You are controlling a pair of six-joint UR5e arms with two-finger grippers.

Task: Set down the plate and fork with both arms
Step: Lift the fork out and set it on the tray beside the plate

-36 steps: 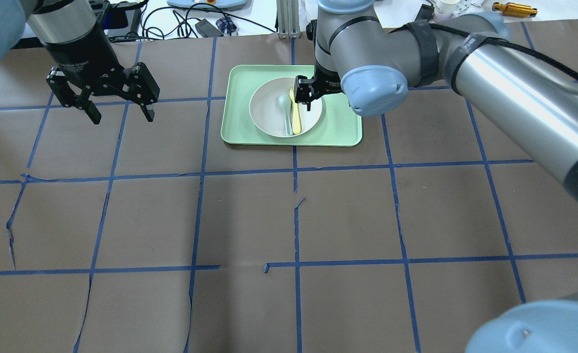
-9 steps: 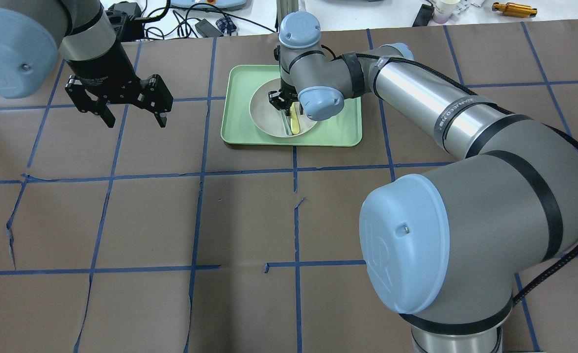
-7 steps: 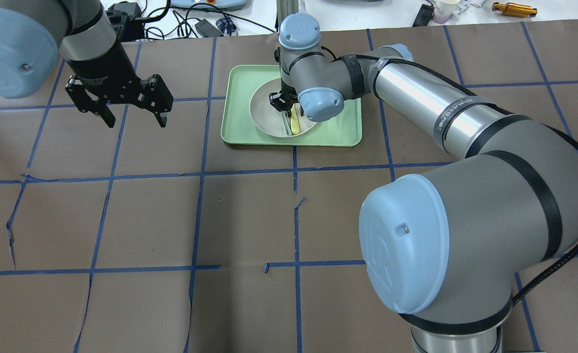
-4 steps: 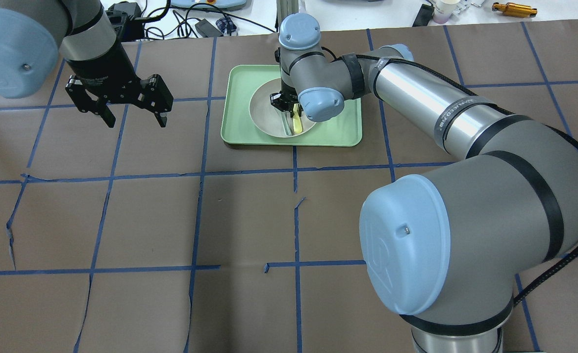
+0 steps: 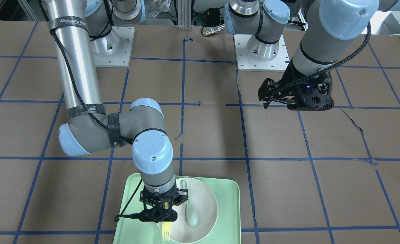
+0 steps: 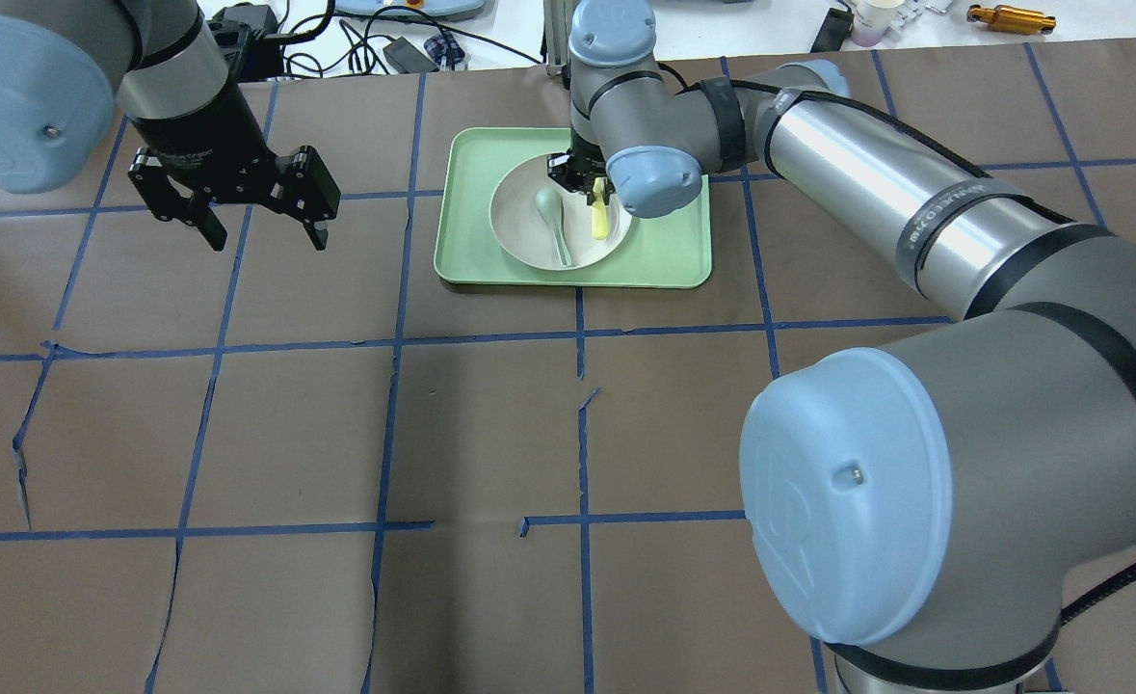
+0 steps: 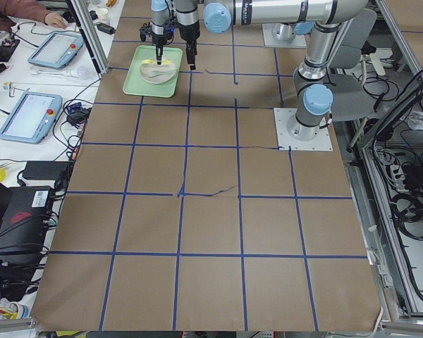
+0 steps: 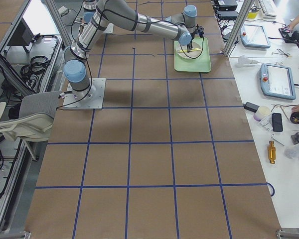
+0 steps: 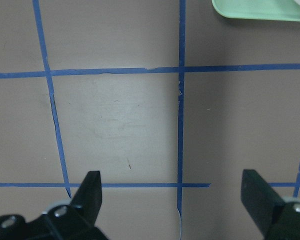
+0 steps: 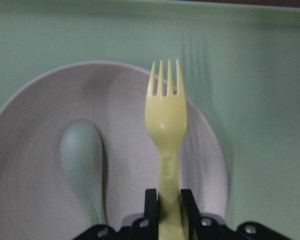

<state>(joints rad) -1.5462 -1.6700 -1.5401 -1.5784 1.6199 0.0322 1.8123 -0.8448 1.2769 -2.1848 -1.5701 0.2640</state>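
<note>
The off-white plate (image 6: 529,224) lies in the mint-green tray (image 6: 664,260) at the far middle of the table. My right gripper (image 6: 582,183) is shut on the handle of the pale yellow fork (image 6: 600,222) and holds it a little above the plate. In the right wrist view the fork (image 10: 165,112) points away from the gripper (image 10: 164,200), tines over the plate's rim (image 10: 205,130). My left gripper (image 6: 265,234) is open and empty, hovering above the table left of the tray. It also shows in the left wrist view (image 9: 172,192).
A pale grey-green spoon (image 6: 550,214) lies in the plate left of the fork, also in the right wrist view (image 10: 82,155). Brown paper with blue tape lines covers the table (image 6: 490,424). Cables and devices lie beyond the far edge (image 6: 384,39).
My right gripper has risen and shifted slightly right and away, taking the fork up off the plate. The spoon now shows fully. The left arm has not moved.
</note>
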